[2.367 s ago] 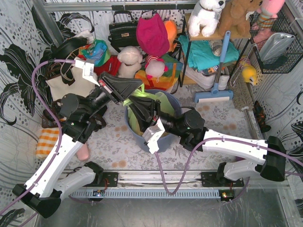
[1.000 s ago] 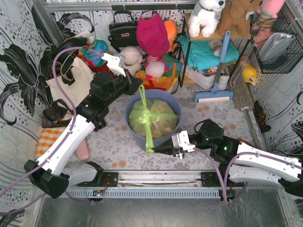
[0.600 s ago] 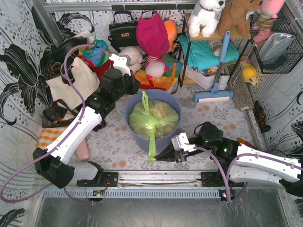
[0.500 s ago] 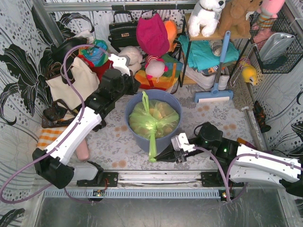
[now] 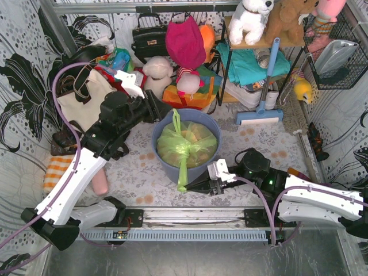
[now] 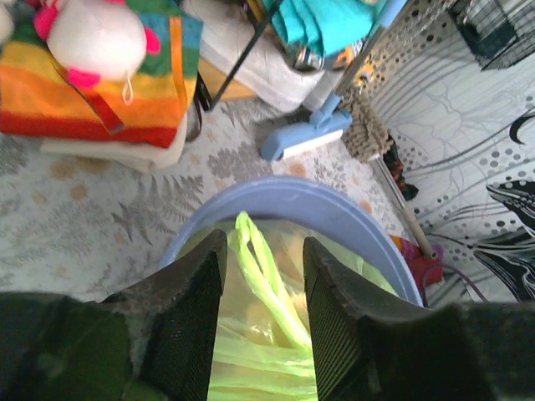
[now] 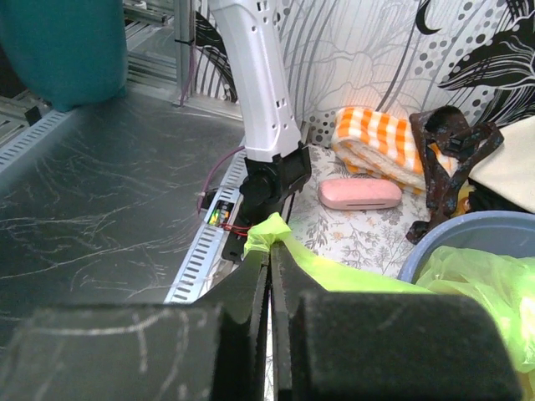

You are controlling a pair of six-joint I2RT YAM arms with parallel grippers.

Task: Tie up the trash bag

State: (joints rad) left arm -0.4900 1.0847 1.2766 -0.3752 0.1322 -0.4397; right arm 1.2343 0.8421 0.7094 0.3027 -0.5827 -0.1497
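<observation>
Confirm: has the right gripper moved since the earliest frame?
Yes. The right gripper moved from above the blue-grey round plastic bin to its near side, holding the thin lime-green trash bag.

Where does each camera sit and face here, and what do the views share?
Top external: above and behind the arms, looking down at the trash bag in the blue bin; left arm and right arm show.
Left wrist: at the bin's far-left rim, looking down; open left jaws frame the bag's upper tail.
Right wrist: low, near the bin, facing left toward the left arm's base; right jaws pinch the bag's lower tail.
Shared by all: bag and bin.
</observation>
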